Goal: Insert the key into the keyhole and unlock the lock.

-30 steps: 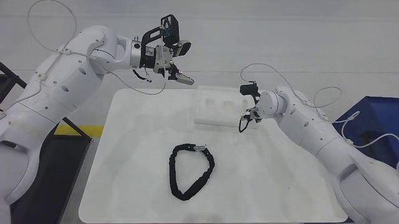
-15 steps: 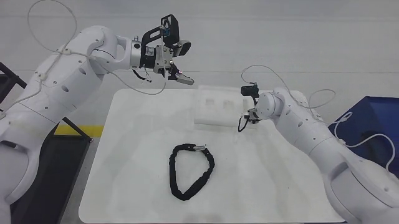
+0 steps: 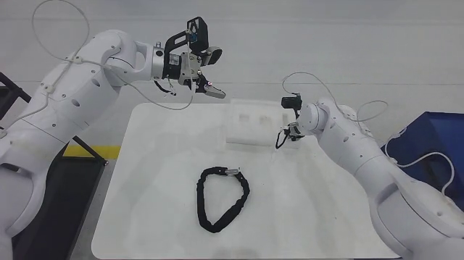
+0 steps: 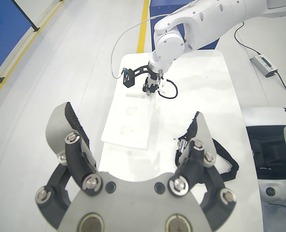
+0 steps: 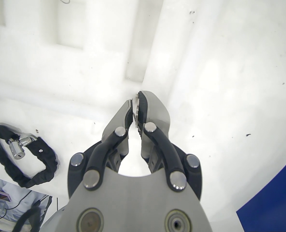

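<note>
The left tool (image 4: pixel 132 109) is held wide open near the far edge of the bench (image 3: pixel 326 209). The right tool (image 5: pixel 135 97) is closed on a thin key (image 5: pixel 134 115) over the foam tray (image 5: pixel 104 49).

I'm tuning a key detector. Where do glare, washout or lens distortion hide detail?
Top view: the white foam tray blends into the white table. Right wrist view: glare on the silver lock cylinder; the metal key is a sliver between the pads of the shut right pincer. Left wrist view: the wide lens bows the table's edges.
</note>
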{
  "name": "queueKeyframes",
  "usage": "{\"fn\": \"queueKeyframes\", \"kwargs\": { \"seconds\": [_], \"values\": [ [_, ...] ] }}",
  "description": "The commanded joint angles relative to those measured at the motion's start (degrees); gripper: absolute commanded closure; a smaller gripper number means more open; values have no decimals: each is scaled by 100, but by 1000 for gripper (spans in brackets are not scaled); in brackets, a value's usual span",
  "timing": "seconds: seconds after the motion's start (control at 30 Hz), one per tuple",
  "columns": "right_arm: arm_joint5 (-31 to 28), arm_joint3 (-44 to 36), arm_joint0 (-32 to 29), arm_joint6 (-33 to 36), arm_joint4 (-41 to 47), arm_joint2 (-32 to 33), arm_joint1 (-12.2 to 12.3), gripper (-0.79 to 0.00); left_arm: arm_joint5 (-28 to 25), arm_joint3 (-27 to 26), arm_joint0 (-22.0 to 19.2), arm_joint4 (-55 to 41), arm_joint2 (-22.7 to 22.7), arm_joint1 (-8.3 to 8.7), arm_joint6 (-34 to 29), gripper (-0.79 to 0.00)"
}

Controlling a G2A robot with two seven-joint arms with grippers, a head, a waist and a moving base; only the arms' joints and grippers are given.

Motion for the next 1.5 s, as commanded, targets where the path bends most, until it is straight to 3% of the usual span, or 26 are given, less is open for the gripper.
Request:
{"fn": "queueKeyframes", "kwargs": {
  "seconds": [0.0,0.27,0.53,0.73,1.0,1.2,1.47],
  "values": [
    [30,-35,65,121,-50,41,4,0,0,0,0,0,0,0,0,-785],
    [112,-676,267,571,-92,418,181,0,0,0,0,0,0,0,0,-785],
    [-31,-2095,-36,871,163,1378,700,0,0,0,0,0,0,0,0,-785],
    [-272,-3613,-802,938,186,2424,1200,0,0,0,0,0,0,0,0,-785],
    [-905,-4833,-2110,873,1608,4265,1656,0,0,0,0,0,0,0,0,-785],
    [-1214,-5377,-2909,518,2471,5149,1795,0,0,0,0,0,0,0,0,-785],
    [-1812,-5961,-3641,137,3057,5725,1870,0,0,0,0,0,0,0,0,-785]
  ]
}}
